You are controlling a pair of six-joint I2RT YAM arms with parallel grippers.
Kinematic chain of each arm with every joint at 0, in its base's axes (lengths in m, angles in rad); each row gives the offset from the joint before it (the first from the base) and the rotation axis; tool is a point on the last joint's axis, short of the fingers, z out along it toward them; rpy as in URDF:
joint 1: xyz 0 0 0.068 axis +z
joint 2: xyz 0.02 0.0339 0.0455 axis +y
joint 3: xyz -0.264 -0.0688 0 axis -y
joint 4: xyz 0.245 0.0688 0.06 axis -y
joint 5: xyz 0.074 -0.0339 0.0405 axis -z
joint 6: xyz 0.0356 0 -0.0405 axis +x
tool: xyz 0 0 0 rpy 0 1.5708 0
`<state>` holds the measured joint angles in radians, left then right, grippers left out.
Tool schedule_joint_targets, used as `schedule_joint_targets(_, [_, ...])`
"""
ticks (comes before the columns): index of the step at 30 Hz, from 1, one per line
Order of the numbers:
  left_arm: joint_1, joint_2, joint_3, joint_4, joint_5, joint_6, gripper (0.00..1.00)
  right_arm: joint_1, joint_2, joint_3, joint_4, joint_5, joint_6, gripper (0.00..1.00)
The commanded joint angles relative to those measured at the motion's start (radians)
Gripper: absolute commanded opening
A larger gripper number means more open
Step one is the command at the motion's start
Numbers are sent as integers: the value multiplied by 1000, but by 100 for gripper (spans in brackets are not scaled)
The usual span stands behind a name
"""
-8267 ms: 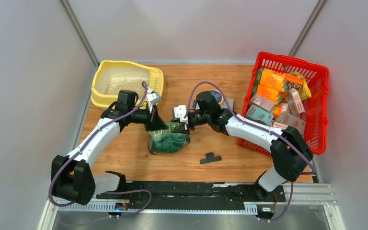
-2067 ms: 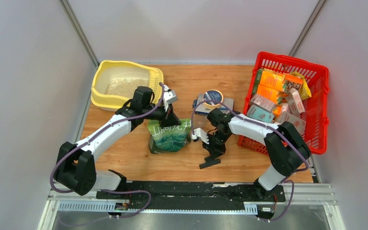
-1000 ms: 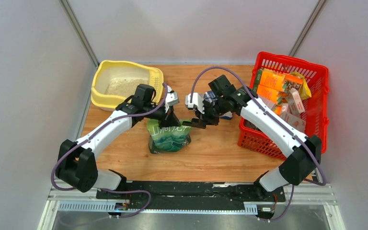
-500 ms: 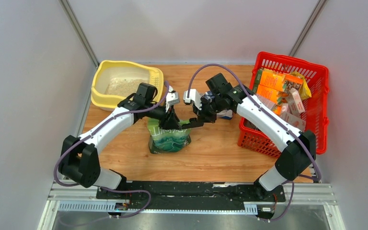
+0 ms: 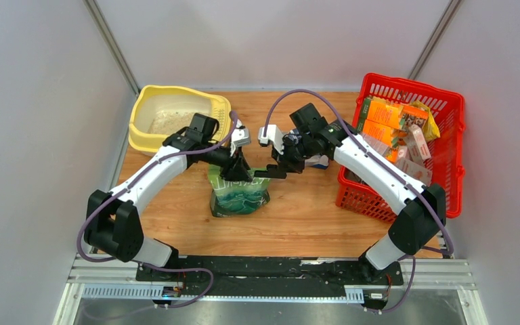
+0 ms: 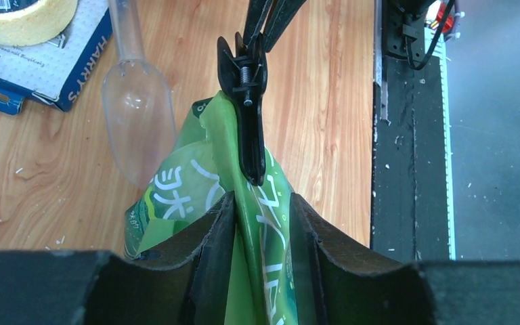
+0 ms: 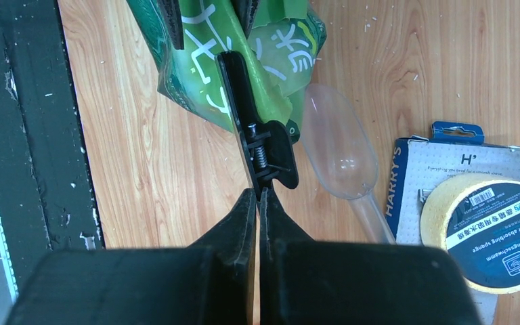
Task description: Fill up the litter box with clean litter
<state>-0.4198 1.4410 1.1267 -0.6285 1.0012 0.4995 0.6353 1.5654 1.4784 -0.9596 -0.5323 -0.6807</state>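
Observation:
The litter box (image 5: 140, 108), a pale yellow tray with beige clean litter (image 5: 168, 123) on its floor, stands at the back left. The green litter pouch (image 5: 238, 194) stands upright mid-table. A black spring clip (image 6: 247, 115) lies along its folded top edge. My left gripper (image 6: 261, 200) is open and straddles that fold just behind the clip, fingers (image 6: 210, 250) apart on either side. From the other side my right gripper (image 7: 258, 193) is shut on the clip's (image 7: 261, 152) handle end. In the top view the two grippers, left (image 5: 238, 169) and right (image 5: 275, 169), meet above the pouch.
A clear plastic scoop (image 7: 338, 145) lies on the wood beside the pouch. Behind it sit a blue card pack (image 7: 440, 169) and a round sponge (image 7: 494, 233). The red basket (image 5: 455, 156) of cartons stands at the right. The black base rail (image 6: 406, 169) runs along the near edge.
My left gripper has opened from its hold on the pouch's top fold. The right gripper carried the clip leftward onto that fold.

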Motion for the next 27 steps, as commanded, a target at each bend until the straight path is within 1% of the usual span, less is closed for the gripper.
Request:
schedule_joint_targets(1, [7, -7, -1, 98, 82, -83, 44, -2, -33, -6, 79, 14, 36, 0])
schedule_joint_targets(3, [-3, 2, -16, 163, 97, -168, 44, -2, -33, -12, 84, 15, 52, 0])
schedule_joint_targets(9, [-33, 39, -10, 237, 96, -220, 43, -2, -36, -12, 93, 14, 70, 0])
schedule_joint_targets(12, [-39, 64, 14, 205, 102, -181, 40, -5, -41, -12, 97, 18, 78, 0])
schedule_joint_targets(13, [-39, 70, 21, 172, 102, -167, 39, -5, -39, -12, 99, 18, 78, 0])
schedule_joint_targets(18, [-39, 91, 45, 110, 100, -98, 39, -8, -44, -20, 104, 20, 84, 0])
schedule_joint_targets(19, [-39, 94, 48, 98, 103, -92, 31, -8, -45, -21, 107, 18, 90, 0])
schedule_joint_targets(21, [-40, 104, 61, 82, 119, -75, 21, -11, -47, -23, 108, 17, 93, 0])
schedule_joint_targets(22, [-39, 107, 62, 81, 120, -75, 13, -11, -48, -23, 111, 17, 104, 0])
schedule_joint_targets(23, [-39, 108, 62, 82, 125, -73, 10, -20, -56, -24, 113, 14, 107, 1])
schedule_joint_targets(24, [-40, 108, 64, 84, 128, -67, 7, -29, -59, -24, 111, -12, 110, 8])
schedule_joint_targets(25, [-39, 107, 67, 84, 128, -62, 2, -45, -61, -20, 96, -38, 109, 15])
schedule_joint_targets(26, [-39, 105, 67, 82, 126, -58, 0, -78, -64, -15, 81, -67, 104, 25])
schedule_joint_targets(27, [-39, 104, 71, 76, 125, -33, 0, -101, -68, -13, 68, -148, 99, 43])
